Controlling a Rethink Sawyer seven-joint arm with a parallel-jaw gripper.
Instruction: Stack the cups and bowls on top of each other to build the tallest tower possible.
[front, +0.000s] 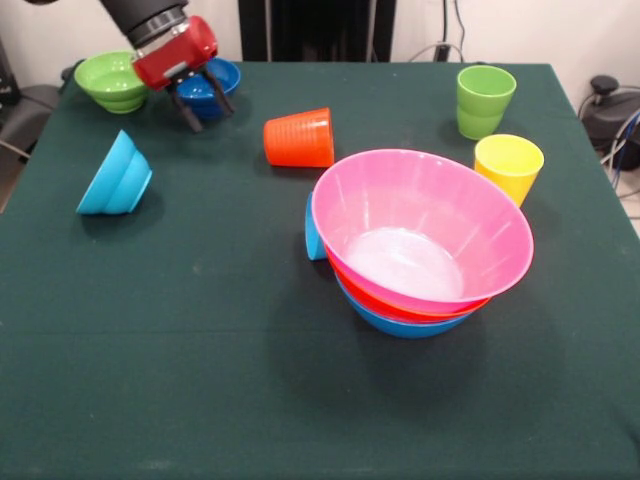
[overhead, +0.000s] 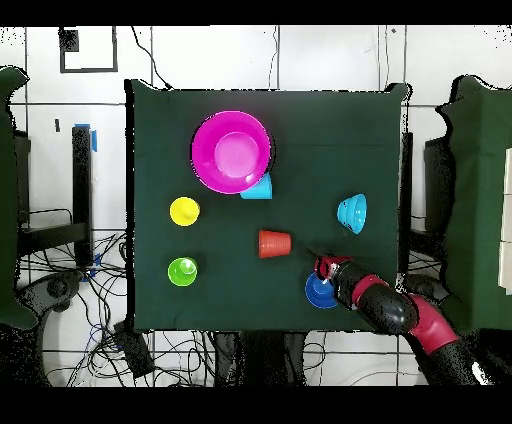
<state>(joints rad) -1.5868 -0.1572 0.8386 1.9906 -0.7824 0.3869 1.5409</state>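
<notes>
One green bowl, front-view only.

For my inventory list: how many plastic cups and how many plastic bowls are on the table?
Plastic cups: 4 – orange cup, green cup, yellow cup, light blue cup
Plastic bowls: 6 – pink bowl, orange bowl, blue bowl, green bowl, dark blue bowl, light blue bowl
Total: 10

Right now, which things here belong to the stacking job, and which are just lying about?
Job: tower; green bowl; dark blue bowl; light blue bowl; orange cup; green cup; yellow cup; light blue cup.
Lying about: floor cables.
</notes>
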